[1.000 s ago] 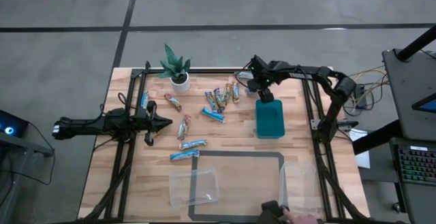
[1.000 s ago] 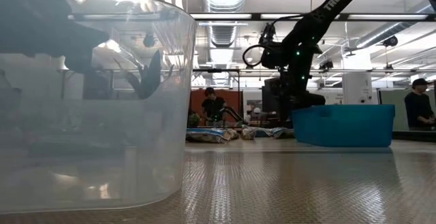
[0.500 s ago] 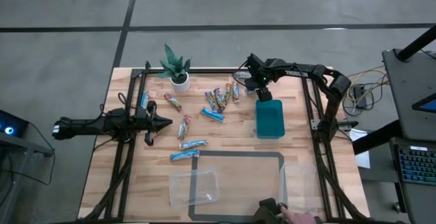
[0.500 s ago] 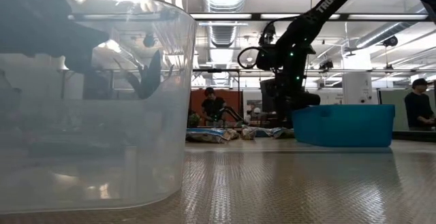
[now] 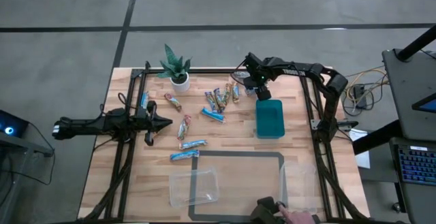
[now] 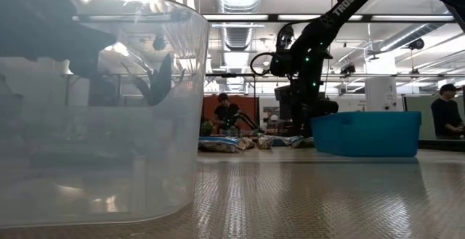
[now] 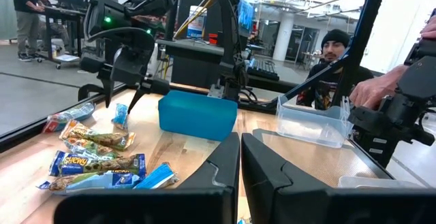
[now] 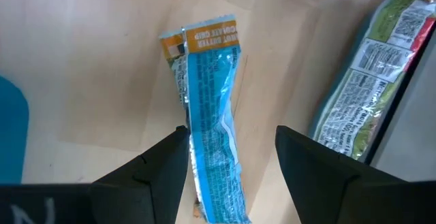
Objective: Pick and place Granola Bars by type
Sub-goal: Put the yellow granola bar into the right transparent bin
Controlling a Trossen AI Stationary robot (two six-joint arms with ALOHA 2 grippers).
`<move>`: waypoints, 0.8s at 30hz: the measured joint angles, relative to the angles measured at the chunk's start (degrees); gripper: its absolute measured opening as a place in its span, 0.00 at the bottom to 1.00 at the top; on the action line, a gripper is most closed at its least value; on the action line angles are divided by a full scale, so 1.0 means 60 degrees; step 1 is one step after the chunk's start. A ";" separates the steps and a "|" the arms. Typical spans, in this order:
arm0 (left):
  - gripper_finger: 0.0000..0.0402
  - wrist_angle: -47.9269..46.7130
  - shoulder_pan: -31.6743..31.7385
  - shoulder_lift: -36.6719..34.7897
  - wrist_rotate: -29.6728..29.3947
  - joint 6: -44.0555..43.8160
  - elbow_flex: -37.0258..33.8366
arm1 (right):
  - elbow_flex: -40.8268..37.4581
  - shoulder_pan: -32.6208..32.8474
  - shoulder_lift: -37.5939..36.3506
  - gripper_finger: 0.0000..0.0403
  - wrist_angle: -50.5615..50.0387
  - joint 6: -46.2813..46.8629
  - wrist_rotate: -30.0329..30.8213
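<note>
Granola bars lie flat and scattered on the wooden table: a cluster (image 5: 219,100) at far centre, blue ones (image 5: 193,144) (image 5: 184,155) nearer, others (image 5: 173,102) to the left. My right gripper (image 5: 254,82) (image 8: 231,163) points down, open, over one blue bar (image 8: 211,115) (image 7: 120,115) just left of the teal bin (image 5: 269,118). Its fingers stand on either side of the bar's near part without touching it. My left gripper (image 5: 163,122) (image 7: 240,176) waits shut and level at the table's left side.
A potted plant (image 5: 177,67) stands at the far left. Two clear tubs (image 5: 194,186) (image 5: 300,183) sit at the near edge by a taped rectangle (image 5: 238,154). A person's hand (image 5: 293,217) shows at the near edge. A multicoloured bar (image 8: 368,88) lies beside the blue one.
My right gripper has drifted a little from over the teal bin's far end toward the table's far left, nearer the bar cluster, staying open and pointed down. No bar has moved.
</note>
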 joint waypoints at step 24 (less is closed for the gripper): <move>0.00 0.0002 0.0000 -0.0003 0.0000 0.0000 0.0000 | 0.0093 0.0197 0.0328 0.52 -0.0192 0.0430 0.0010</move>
